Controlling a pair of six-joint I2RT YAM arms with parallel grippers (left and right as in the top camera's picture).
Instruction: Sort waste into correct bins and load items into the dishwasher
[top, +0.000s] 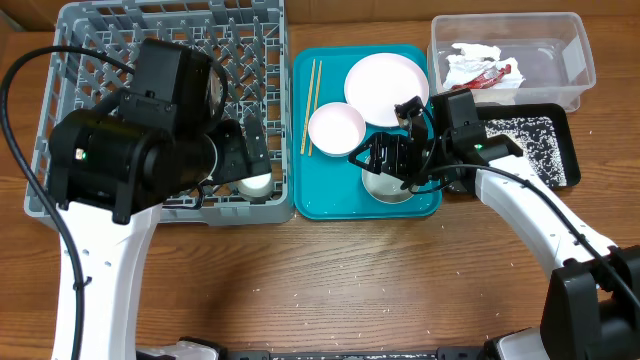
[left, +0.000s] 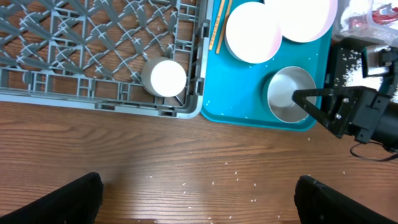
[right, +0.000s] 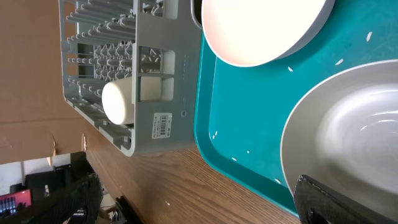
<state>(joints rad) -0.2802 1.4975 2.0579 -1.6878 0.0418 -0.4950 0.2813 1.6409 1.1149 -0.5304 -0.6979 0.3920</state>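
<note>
The grey dishwasher rack (top: 120, 40) stands at the left, and a small white cup (top: 254, 185) sits in its front right corner. My left gripper (top: 248, 150) hovers open above that cup (left: 165, 78) with nothing between its fingers. On the teal tray (top: 320, 200) lie the chopsticks (top: 311, 105), a pink plate (top: 386, 80) and a white bowl (top: 336, 128). A second bowl (top: 392, 187) sits at the tray's front. My right gripper (top: 388, 158) is open just over this bowl (right: 348, 124), one finger above its rim. The red wrapper with tissue (top: 478, 68) lies in the clear tub (top: 575, 60).
A black tray (top: 560, 120) sprinkled with rice sits right of the teal tray. Loose rice grains (left: 236, 180) dot the wooden table in front of the rack and tray. The right arm's cable runs close beside the black tray.
</note>
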